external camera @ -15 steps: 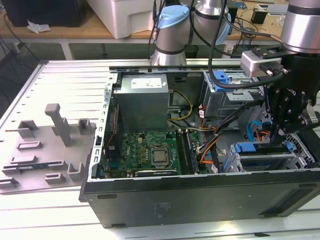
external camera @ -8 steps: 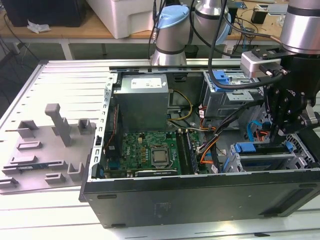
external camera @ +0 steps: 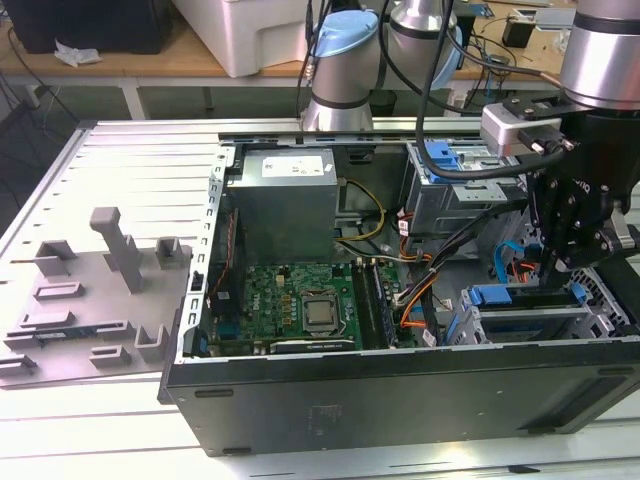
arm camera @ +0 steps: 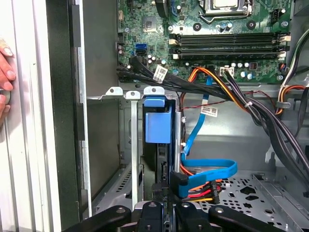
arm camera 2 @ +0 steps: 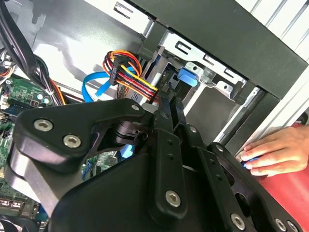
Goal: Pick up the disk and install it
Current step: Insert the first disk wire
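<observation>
The disk (external camera: 576, 291) shows edge-on as a short dark strip under my gripper (external camera: 572, 262), at the lower drive cage (external camera: 530, 322) in the open computer case's near right corner in the exterior view. In the first wrist view the disk's dark edge (arm camera: 158, 169) stands in the cage slot, just behind the blue plastic bracket (arm camera: 158, 121). My gripper (arm camera: 166, 212) is shut on the disk's near end, its black fingers close together. In the second wrist view my gripper (arm camera 2: 171, 104) reaches down toward that bracket (arm camera 2: 188, 77).
Orange, red and blue cables (arm camera: 203, 186) lie right beside the slot. The motherboard (external camera: 300, 300) and power supply (external camera: 285, 200) fill the case's left part. A person's hand (arm camera 2: 273, 150) rests outside the case wall. A grey fixture tray (external camera: 90, 300) lies at the exterior view's left.
</observation>
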You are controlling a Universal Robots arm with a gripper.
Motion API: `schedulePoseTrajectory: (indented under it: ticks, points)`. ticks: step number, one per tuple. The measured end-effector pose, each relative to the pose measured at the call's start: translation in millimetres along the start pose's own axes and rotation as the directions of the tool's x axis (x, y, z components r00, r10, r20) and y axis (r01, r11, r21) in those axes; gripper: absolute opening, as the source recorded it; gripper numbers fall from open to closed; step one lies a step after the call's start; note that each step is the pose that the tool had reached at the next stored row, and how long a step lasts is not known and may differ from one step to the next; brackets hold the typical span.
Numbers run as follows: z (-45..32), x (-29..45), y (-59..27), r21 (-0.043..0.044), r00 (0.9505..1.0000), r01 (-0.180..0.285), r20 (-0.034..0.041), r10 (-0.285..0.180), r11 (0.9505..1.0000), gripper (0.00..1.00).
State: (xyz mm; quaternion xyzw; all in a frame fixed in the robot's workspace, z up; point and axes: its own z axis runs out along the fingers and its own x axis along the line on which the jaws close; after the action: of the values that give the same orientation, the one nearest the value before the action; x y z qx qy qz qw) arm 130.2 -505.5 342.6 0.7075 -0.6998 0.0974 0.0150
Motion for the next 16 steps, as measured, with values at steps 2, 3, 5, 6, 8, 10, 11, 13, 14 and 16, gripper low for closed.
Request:
schedulePoseTrajectory:
  ticks: [2, 3, 5, 6, 8, 10, 11, 13, 14, 16]
  points:
    - [0.0, 0.0, 0.0, 0.0000, 1.0000, -0.002, 0.0076, 0.002, 1.0000, 0.17]
    - [0.0, 0.0, 0.1, -0.0001, 0.9999, -0.002, 0.0125, 0.002, 1.0000, 0.17]
    - [0.2, 0.5, 0.0, -0.0001, 0.9998, -0.004, 0.0217, 0.004, 1.0000, 0.17]
    - [0.2, 1.1, 0.0, -0.0001, 0.9997, -0.004, 0.0252, 0.004, 1.0000, 0.17]
    - [0.4, 2.1, 0.1, -0.0002, 0.9996, -0.004, 0.0266, 0.004, 1.0000, 0.17]
    - [0.5, 2.9, 0.1, -0.0002, 0.9996, -0.004, 0.0278, 0.004, 1.0000, 0.17]
    - [0.5, 3.1, 0.1, -0.0002, 0.9996, -0.004, 0.0287, 0.004, 1.0000, 0.17]
    - [0.6, 3.5, 0.1, -0.0002, 0.9995, -0.005, 0.0328, 0.005, 1.0000, 0.17]
    - [0.6, 3.7, 0.1, -0.0002, 0.9994, -0.005, 0.0355, 0.005, 1.0000, 0.17]
    - [0.9, 5.2, 0.1, -0.0002, 0.9991, -0.006, 0.0424, 0.006, 1.0000, 0.17]
